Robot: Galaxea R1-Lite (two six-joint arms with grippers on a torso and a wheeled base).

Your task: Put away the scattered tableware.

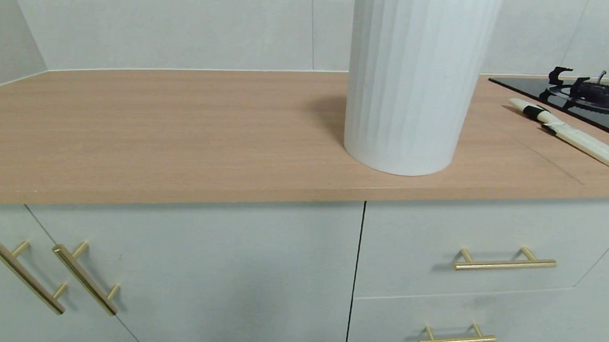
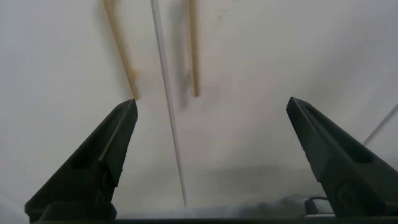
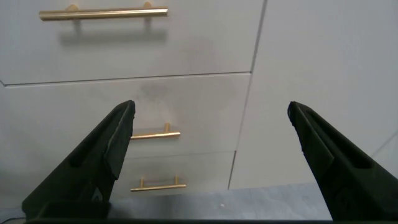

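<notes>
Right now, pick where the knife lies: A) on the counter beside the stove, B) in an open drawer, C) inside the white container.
A: the knife lies flat on the wooden counter, next to the black stove; the drawers are all shut.

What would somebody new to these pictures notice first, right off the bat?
A tall white ribbed container stands on the wooden countertop, near its front edge. To its right a pale knife lies beside the black gas hob. The left end effector and right end effector are open, facing white cabinet fronts with gold handles.
</notes>
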